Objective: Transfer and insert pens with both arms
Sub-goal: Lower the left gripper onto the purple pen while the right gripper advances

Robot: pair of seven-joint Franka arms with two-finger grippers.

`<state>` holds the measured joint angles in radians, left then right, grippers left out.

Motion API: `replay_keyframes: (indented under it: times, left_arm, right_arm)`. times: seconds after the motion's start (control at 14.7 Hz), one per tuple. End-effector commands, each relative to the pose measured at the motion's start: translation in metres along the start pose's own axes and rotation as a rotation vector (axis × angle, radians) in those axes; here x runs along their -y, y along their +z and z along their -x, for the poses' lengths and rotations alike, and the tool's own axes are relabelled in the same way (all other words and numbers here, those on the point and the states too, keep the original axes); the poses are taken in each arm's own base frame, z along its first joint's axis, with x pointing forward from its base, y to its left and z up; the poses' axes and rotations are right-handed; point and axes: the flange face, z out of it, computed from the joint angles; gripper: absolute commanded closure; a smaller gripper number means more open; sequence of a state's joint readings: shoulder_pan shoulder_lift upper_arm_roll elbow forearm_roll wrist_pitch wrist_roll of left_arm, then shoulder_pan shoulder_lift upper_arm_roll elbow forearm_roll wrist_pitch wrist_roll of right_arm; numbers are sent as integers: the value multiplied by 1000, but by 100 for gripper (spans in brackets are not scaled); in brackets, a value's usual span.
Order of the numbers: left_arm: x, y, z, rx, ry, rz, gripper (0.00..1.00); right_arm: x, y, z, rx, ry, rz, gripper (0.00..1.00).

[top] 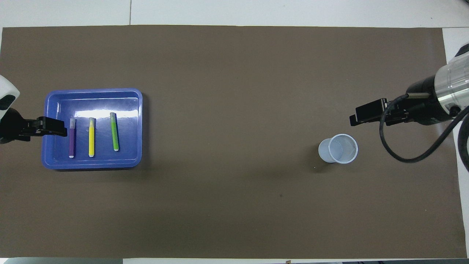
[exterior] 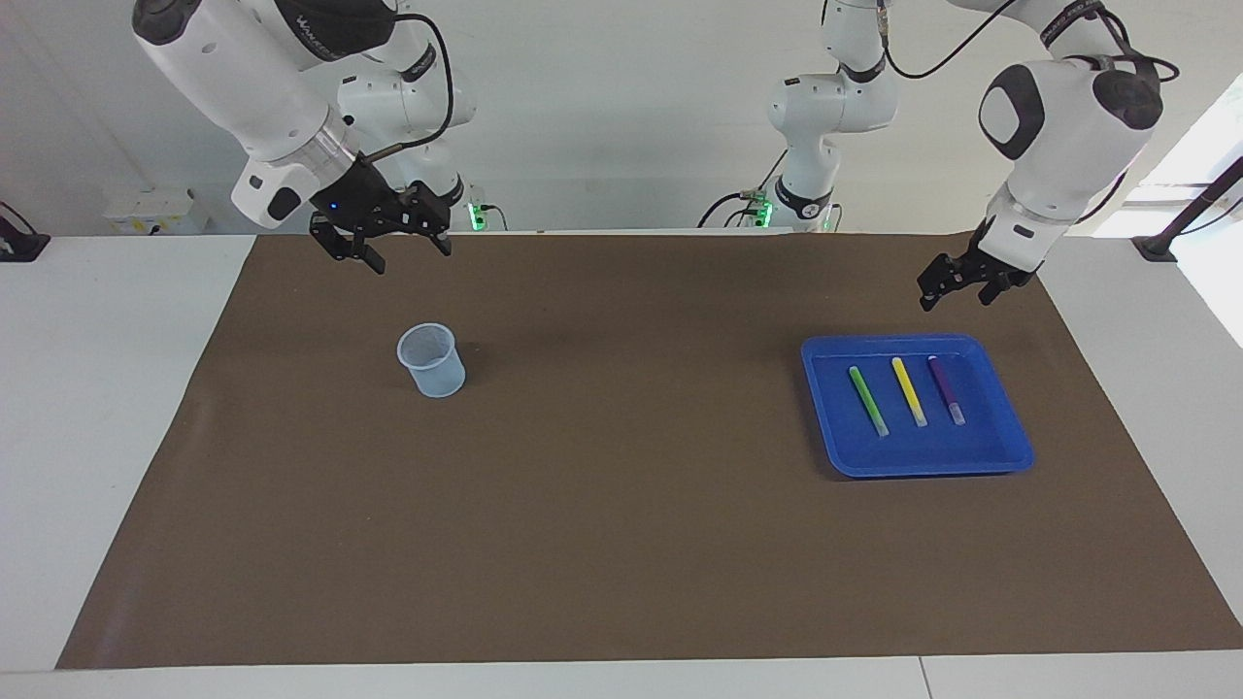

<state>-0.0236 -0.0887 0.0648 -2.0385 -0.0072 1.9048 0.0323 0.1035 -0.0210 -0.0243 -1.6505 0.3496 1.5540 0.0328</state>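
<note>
Three pens lie side by side in a blue tray [exterior: 923,466] [top: 91,164] toward the left arm's end of the table: a green pen [exterior: 867,400] [top: 114,132], a yellow pen [exterior: 909,391] [top: 91,137] and a purple pen [exterior: 945,388] [top: 71,138]. My left gripper [exterior: 955,301] [top: 62,131] hangs open and empty in the air, over the tray's rim next to the purple pen. Toward the right arm's end, my right gripper [exterior: 408,257] [top: 352,119] is raised over the mat beside the cup, open and empty.
A translucent pale cup [exterior: 432,361] [top: 339,148] stands upright on the brown mat [exterior: 621,544] toward the right arm's end. The mat covers most of the white table [exterior: 97,408]. A black cable [top: 414,157] loops from the right wrist.
</note>
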Motion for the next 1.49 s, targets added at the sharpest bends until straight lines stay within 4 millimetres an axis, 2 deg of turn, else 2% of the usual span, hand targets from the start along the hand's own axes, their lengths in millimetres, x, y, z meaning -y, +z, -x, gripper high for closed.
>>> replay_keyframes:
  times: [0.0,0.2,0.34,0.54,0.82,1.02,1.09,1.29,1.43]
  left_arm:
    - [18,51,-20,2,68,0,0]
    - [70,103,-36,9,137,0,0]
    - [76,121,-39,21,146,2,0]
    - [71,151,-50,22,157,-2,0]
    - [66,156,-58,0,171,-7,9]
    - [66,167,-64,-7,178,-12,18]
    - [66,169,-63,-5,177,-10,21]
    - [69,180,-64,1,174,-9,25]
    - [70,179,-64,-2,171,-10,29]
  right_arm:
    - [0,-1,3,-43,36,-78,0]
    - [9,3,3,-38,89,-138,0]
    - [11,6,4,-44,163,-190,0]
    - [20,8,3,-44,302,-280,0]
    - [56,15,2,-43,432,-368,0]
    - [71,27,8,-53,502,-473,0]
    - [82,33,11,-49,497,-481,0]
    - [102,40,11,-73,561,-507,0]
    - [108,46,13,-80,590,-542,0]
